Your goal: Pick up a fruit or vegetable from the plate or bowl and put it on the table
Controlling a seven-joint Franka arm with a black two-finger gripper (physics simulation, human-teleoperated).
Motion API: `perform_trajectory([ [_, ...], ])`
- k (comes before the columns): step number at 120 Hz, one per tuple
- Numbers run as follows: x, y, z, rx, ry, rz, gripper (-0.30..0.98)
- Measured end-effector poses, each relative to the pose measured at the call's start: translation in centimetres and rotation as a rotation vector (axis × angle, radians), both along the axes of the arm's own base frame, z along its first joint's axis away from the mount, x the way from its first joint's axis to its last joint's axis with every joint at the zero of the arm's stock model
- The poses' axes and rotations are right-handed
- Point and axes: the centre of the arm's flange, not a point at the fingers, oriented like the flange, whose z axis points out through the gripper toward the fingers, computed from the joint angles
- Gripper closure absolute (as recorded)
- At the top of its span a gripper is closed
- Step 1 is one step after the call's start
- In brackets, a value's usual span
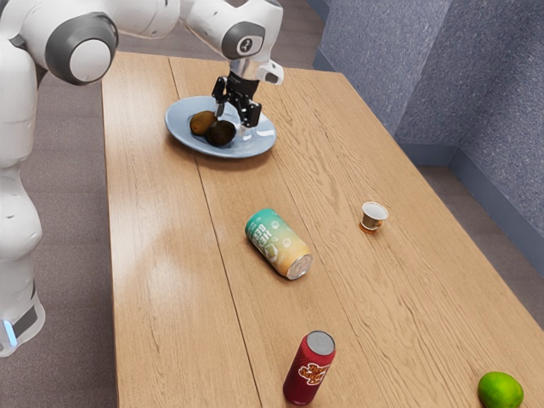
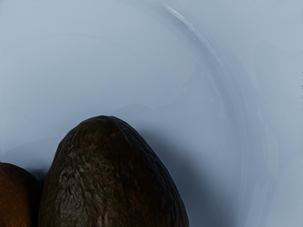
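My gripper (image 1: 234,121) is low over the plate, its two fingers spread apart with nothing grasped between them. Closest to it is a dark, rough-skinned avocado (image 1: 221,133), resting in the plate just under my hand; the wrist view has its rounded end large against the pale blue surface. Right beside the avocado sits a smoother brown fruit (image 1: 202,123) — whether the two touch, I cannot tell. Both lie inside the blue plate (image 1: 187,140), within its raised rim, and that plate stands on the wooden table (image 1: 153,272). Farther from me, a teal and orange can (image 1: 279,244) lies on its side, its bare metal end turned away from the plate. Near it, toward the exterior view's right, is a small cup (image 1: 373,212) with a white rim and an orange tint at its base. Beyond the lying can, a dark red can (image 1: 309,370) stands upright on the wood, its grey lid facing up. Farthest along the table is a green lime (image 1: 500,391), well apart from the rest. Past the table's edge — on the exterior view's right — rise speckled blue-grey walls (image 1: 501,102).
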Motion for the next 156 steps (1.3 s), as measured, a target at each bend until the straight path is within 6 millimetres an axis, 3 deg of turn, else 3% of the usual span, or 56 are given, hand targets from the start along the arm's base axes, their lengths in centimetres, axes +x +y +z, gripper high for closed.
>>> perform_trajectory([
  [74,0.0,0.0,-0.1,0.002,-0.008,0.127,0.0],
  [156,0.3,0.4,-1.8,-0.003,0.018,0.183,-0.03],
])
